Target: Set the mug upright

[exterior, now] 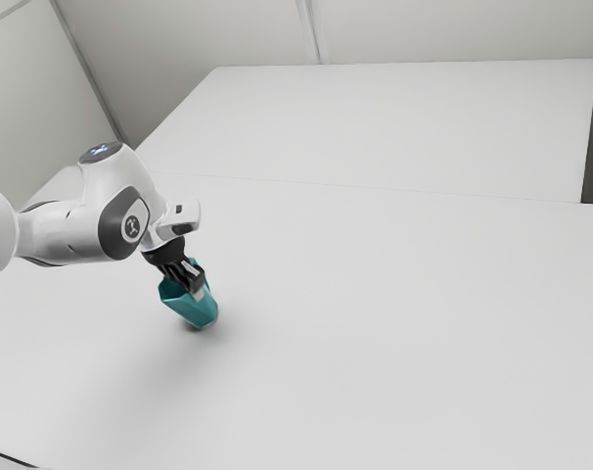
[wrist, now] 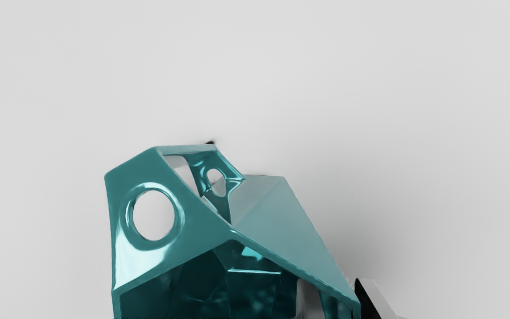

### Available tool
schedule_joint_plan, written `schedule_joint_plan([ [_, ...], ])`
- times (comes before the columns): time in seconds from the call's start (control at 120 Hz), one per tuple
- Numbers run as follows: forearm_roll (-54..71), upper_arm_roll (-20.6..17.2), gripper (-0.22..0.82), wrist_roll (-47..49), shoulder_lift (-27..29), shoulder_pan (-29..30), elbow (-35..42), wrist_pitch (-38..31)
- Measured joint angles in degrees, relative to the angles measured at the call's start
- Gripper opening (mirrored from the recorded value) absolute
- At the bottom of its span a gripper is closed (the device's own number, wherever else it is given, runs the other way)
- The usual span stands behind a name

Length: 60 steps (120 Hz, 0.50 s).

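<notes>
Teal mug [wrist: 193,239] tilted, arm [exterior: 71,233] bearing logos [exterior: 132,228]

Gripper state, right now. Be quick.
Gripper: closed on the wall of the tilted teal mug, one finger inside and one outside.

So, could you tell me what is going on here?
The robot arm has its gripper closed on the wall of a teal mug, one finger inside and one outside. The mug is tilted, its mouth toward the exterior view's left, and not yet upright. Its base is at or just above the white table; I can't tell which.
</notes>
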State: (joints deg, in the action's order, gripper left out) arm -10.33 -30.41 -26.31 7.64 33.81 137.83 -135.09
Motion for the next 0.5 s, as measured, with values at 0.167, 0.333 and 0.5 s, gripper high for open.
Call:
schedule_joint_plan([
  [0.167, -0.08, -0.61, 0.34, 1.49, 0.48, -0.10, -0.06, 0.63],
  [0.333, 0.72, -1.19, 0.48, 2.60, 3.14, -0.10, -0.58, 0.89],
  [0.5, 0.62, -1.55, 0.55, 3.50, 7.33, 0.01, -2.03, 3.31],
])
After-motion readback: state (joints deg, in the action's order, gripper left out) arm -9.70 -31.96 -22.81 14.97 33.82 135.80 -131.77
